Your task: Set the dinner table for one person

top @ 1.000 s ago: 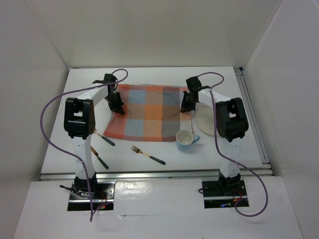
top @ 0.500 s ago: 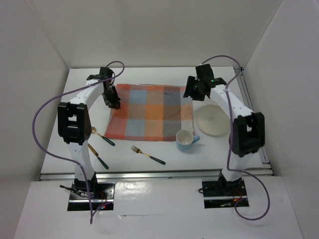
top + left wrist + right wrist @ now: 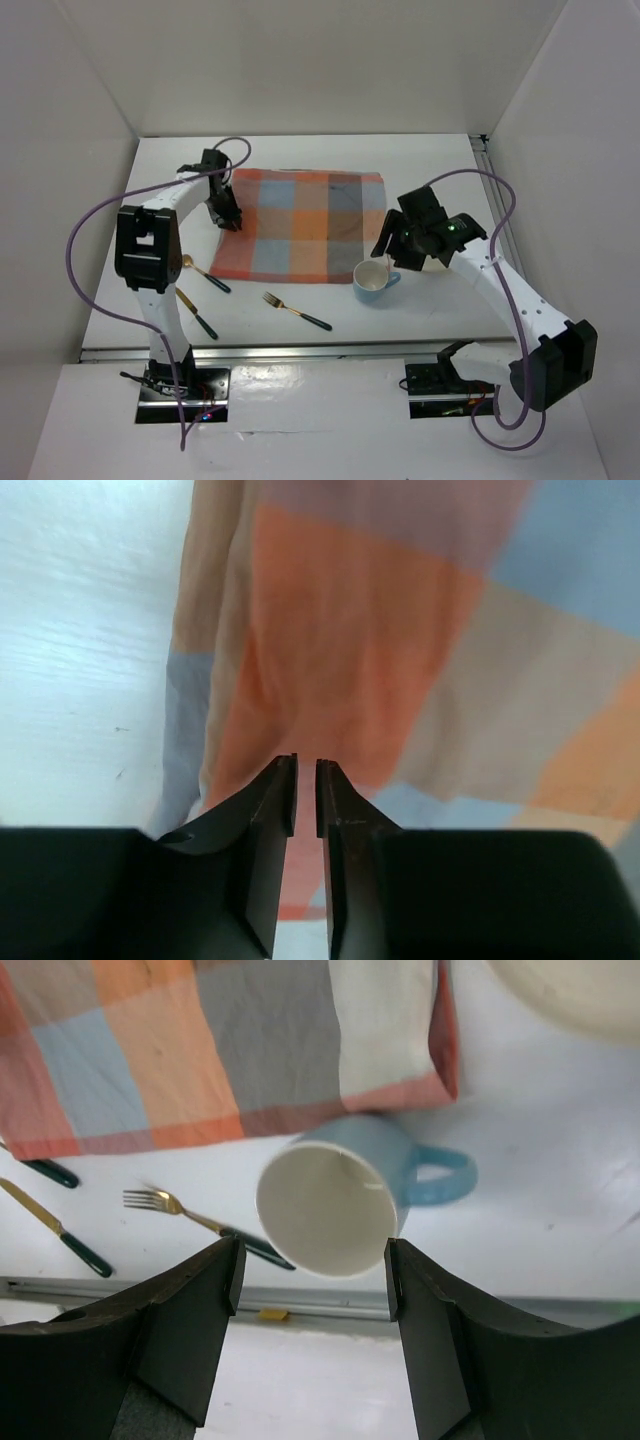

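Right gripper has swung from the checked cloth's upper-right corner down to centre-right of the frame, over the blue mug. Its claw is spread wide, framing the mug rim in the wrist view. Its arm now hides the plate in the top view. Left gripper barely shifted, at the cloth's left edge, fingers pressed nearly together, nothing visibly pinched. Dinner table fills mid-frame under everything. Fork unmoved.

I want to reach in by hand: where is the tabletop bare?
Bare: the far strip of the dinner table behind the cloth, and the near right patch beyond the mug, under the right arm. Crowded: near left, with spoon, knife, fork.
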You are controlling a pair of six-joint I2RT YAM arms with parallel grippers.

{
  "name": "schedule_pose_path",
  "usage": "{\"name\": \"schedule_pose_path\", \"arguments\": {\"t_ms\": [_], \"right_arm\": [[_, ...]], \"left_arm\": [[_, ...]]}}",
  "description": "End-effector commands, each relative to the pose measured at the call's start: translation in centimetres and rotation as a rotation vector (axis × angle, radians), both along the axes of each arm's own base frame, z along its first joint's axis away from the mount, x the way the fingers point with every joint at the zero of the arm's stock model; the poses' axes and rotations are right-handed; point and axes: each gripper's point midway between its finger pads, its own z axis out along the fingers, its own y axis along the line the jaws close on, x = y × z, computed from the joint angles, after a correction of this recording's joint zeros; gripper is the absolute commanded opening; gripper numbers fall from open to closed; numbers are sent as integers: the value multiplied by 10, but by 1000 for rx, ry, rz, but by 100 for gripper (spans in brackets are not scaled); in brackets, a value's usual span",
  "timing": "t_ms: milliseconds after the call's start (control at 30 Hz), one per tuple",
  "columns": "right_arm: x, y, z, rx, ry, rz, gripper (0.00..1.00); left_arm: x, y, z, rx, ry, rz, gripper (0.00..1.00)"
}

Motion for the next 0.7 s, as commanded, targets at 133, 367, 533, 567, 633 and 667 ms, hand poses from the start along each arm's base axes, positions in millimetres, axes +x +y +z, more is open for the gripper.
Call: {"name": "schedule_pose_path", "arguments": {"t_ms": [133, 367, 533, 567, 633, 667], "right_arm": [[-37, -4, -32, 2, 141, -141, 70], [-39, 1, -50, 25, 184, -188, 70], [-34, 4, -66, 28, 180, -188, 62], [-33, 4, -68, 31, 176, -188, 62], [-31, 5, -76, 21, 191, -189, 54], [-31, 5, -76, 21, 191, -189, 49]], "left_arm": [[-47, -2, -58, -17, 161, 10, 28], [-63, -1, -50, -19, 143, 10, 26], [-52, 3, -22, 2, 104, 27, 40], [-43, 2, -11, -1, 68, 27, 48], [-42, 2, 8, 0, 39, 17, 62], [-40, 2, 17, -2, 25, 17, 66]]}}
